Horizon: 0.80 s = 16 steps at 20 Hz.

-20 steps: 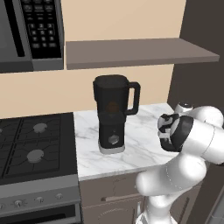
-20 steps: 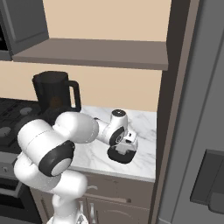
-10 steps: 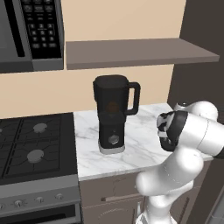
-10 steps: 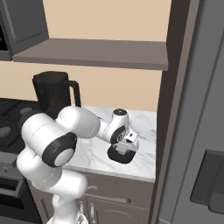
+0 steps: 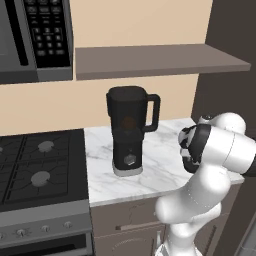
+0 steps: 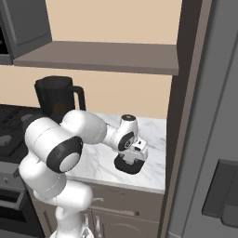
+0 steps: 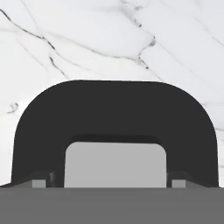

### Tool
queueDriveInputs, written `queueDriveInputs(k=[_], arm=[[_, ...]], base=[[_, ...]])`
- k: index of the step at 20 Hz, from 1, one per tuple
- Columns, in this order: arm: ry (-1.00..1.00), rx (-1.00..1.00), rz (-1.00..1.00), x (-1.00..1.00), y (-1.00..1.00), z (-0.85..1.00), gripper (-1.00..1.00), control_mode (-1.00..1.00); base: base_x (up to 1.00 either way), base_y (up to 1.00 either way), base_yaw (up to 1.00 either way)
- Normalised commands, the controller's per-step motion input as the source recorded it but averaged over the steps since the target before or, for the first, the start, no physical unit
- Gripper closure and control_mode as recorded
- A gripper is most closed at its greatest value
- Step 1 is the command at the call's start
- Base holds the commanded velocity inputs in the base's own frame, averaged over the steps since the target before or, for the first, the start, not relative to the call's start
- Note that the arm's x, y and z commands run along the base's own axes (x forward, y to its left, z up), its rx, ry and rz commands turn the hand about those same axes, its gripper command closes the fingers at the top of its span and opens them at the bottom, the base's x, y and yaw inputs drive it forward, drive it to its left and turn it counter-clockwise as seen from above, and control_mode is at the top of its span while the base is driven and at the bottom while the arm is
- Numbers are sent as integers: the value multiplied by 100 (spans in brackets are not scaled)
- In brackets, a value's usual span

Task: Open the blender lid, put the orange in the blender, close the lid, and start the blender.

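Note:
The blender lid (image 7: 114, 109) lies flat on the marble counter (image 5: 165, 150) to the right of the blender (image 5: 128, 131), a black cap with a light grey plug (image 7: 115, 164) at its centre. My gripper (image 6: 133, 157) points down right over the lid (image 6: 126, 168). It is open, with one fingertip on each side of the plug and a thin gap at each. The blender's jar stands without its lid. A dim orange shape, the orange (image 5: 129, 121), shows through the dark jar wall.
A stove (image 5: 35, 170) borders the counter on the left, with a microwave (image 5: 35, 40) above it. A shelf (image 5: 155, 60) hangs over the blender. A tall dark cabinet wall (image 6: 186, 116) closes the counter's right end, close to the lid.
The hand has tilted slightly over the lid and the elbow has swung. The blender and the lid have not moved.

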Motion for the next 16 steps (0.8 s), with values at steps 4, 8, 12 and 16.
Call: queueDriveInputs(k=[4, 8, 12, 16], arm=[[1, 0, 0, 0, 6, -37, 100, -100], [0, 0, 0, 0, 1, -24, 100, -100], [0, 0, 0, 0, 4, -3, 100, -100], [-5, 0, 0, -6, 10, 0, 100, -100]], base=[[0, 0, 0], [0, 0, 0], [0, 0, 0], [0, 0, 0]])
